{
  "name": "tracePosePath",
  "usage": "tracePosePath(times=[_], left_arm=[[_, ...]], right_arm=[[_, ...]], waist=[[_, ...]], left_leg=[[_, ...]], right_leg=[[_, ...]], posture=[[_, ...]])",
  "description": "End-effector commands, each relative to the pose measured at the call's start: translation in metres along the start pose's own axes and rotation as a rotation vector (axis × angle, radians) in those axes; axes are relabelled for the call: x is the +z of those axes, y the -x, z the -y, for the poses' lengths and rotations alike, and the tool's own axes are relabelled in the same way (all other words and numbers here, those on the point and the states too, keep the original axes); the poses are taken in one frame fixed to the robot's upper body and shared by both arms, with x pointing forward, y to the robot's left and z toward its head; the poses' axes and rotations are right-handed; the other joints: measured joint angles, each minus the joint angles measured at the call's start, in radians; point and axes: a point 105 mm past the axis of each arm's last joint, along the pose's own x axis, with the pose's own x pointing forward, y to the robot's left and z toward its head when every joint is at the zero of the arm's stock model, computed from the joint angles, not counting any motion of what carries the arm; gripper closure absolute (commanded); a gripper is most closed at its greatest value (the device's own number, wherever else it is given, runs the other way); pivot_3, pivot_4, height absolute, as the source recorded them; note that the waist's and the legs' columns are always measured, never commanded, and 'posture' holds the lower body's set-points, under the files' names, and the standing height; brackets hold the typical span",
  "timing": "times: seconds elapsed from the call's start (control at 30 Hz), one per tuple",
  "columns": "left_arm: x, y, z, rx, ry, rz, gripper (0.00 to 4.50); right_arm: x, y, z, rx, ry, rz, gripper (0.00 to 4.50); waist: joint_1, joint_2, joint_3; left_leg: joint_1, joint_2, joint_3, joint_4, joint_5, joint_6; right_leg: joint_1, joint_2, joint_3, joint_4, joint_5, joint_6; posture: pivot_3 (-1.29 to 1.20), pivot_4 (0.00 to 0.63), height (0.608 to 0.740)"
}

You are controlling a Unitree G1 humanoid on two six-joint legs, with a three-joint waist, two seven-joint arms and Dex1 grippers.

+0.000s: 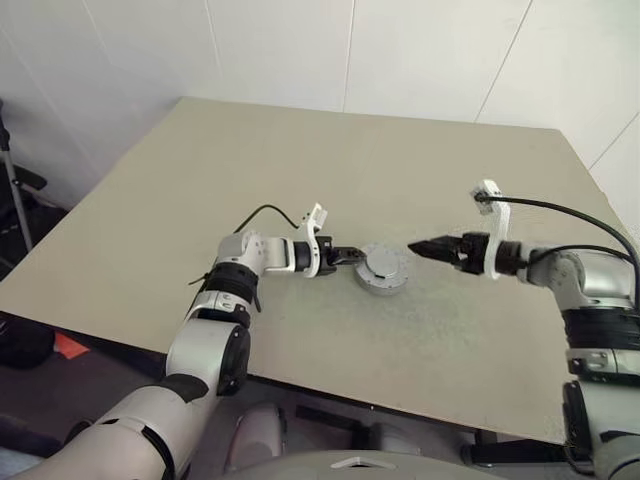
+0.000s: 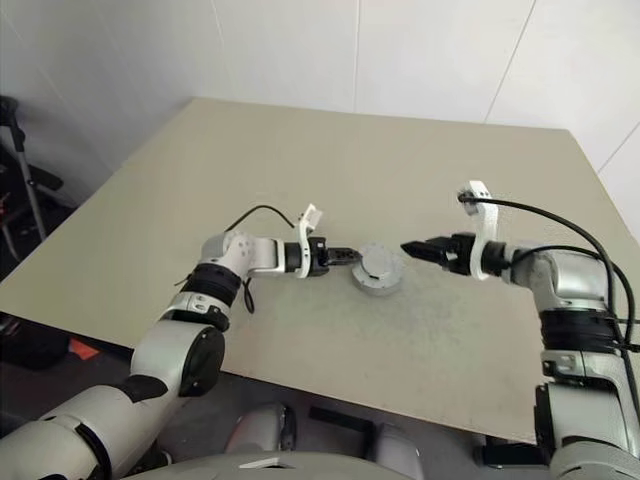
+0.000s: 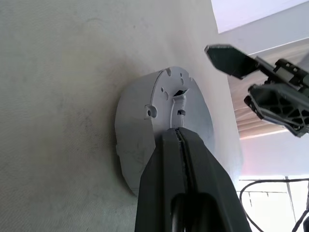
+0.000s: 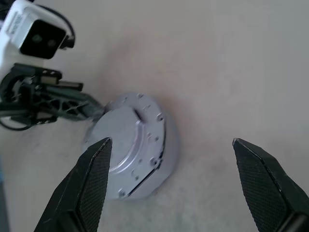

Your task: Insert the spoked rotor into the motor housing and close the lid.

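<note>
While the left gripper [image 1: 352, 257] presses its closed tips against the lid [image 1: 383, 266], the motor housing [image 4: 161, 159] sits beneath. Right gripper [image 1: 422, 247], fingers spread wide, hangs just beside it.

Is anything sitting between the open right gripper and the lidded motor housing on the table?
Nothing visible. The right gripper hangs open beside the motor housing, bare table between them. The lid lies on the housing; the shut left gripper is at its opposite side.
</note>
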Motion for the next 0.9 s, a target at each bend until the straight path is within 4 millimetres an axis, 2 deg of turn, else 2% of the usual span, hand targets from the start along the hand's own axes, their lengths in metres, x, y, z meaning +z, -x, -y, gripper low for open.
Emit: tracePosePath(times=[0.03,0.27,0.6,0.9], left_arm=[[-0.010,-0.001,-0.006,0.032,0.009,-0.039,4.50],[-0.012,0.001,-0.010,0.050,0.013,-0.038,4.50],[-0.013,0.002,-0.013,0.066,0.009,-0.038,4.50],[-0.011,0.005,-0.016,0.083,0.006,-0.028,4.50]], right_arm=[[0.010,0.011,-0.017,0.082,0.019,0.005,0.01],[-0.011,0.012,-0.006,0.081,-0.195,-0.030,0.01],[-0.021,-0.015,-0.001,0.086,-0.390,0.000,0.01],[-0.023,-0.043,-0.021,0.167,-0.485,-0.004,0.01]], waist=[[0.000,0.000,0.000],[0.001,0.001,0.000],[0.000,0.002,-0.001],[-0.003,0.002,-0.002]], left_leg=[[0.000,0.000,0.000,0.000,0.000,0.000],[0.004,0.001,-0.001,0.000,0.001,-0.008],[0.003,0.002,-0.001,0.000,0.003,-0.011],[0.006,0.004,-0.001,-0.001,0.005,-0.016]], right_leg=[[0.000,0.000,0.000,0.000,0.000,0.000],[0.003,0.000,-0.001,0.000,0.001,0.002],[0.002,0.001,-0.001,0.000,0.001,0.003],[0.003,0.001,-0.003,0.001,0.001,0.003]], posture=[[0.00,0.000,0.740],[0.00,0.000,0.740],[0.00,0.000,0.740],[0.00,0.000,0.740]])
